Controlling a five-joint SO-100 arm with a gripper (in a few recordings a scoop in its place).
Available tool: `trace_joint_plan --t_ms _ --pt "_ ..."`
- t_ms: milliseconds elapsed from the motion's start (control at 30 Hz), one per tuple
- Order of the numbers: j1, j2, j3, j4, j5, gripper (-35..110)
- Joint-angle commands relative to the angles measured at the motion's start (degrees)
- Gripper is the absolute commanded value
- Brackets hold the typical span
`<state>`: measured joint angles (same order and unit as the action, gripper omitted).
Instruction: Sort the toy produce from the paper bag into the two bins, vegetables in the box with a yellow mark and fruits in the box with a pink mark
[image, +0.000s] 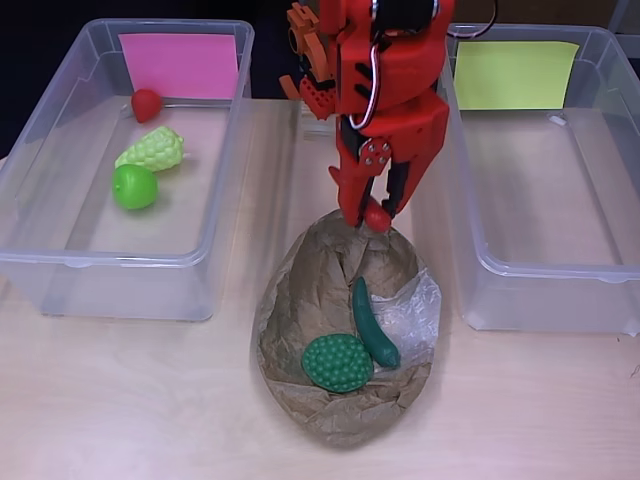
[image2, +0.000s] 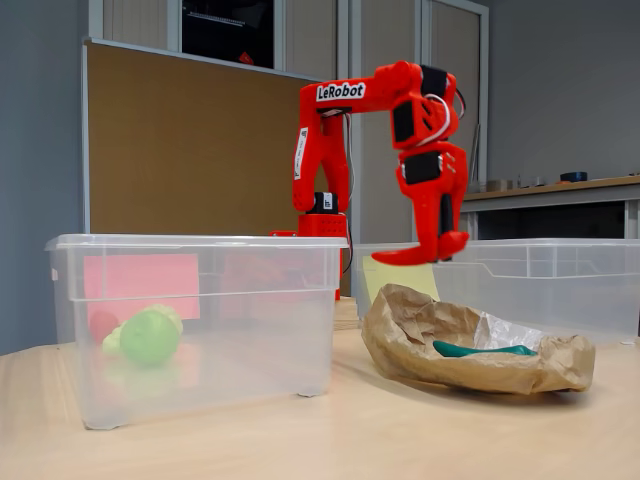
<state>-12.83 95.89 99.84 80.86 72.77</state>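
My gripper (image: 377, 213) clamps a red piece (image: 378, 217) above the paper bag's (image: 300, 300) far edge; next, identify and bin it.

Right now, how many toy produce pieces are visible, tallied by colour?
Red: 2, one in the pink-marked bin, one in the gripper.
Light green: 2, bumpy piece and round piece.
Dark green: 2, on the paper bag: long piece, bumpy round piece.
Total: 6

Crumpled paper bag (image: 345, 400) holding dark cucumber (image: 373, 322) and bumpy green round (image: 337, 362), three fruits in pink-marked bin (image: 60, 255)
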Motion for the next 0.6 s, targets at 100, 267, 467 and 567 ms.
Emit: trace_joint_plan --t_ms 100,267,467,567 --pt "-7.7 14.0 4.0 10.4 15.4 13" --pt "-17.8 19.4 4.7 19.1 30.8 14" --pt "-33.5 20.4 5.0 21.0 51.2 14" --pt "-40.4 19.2 5.1 19.4 61.3 13"
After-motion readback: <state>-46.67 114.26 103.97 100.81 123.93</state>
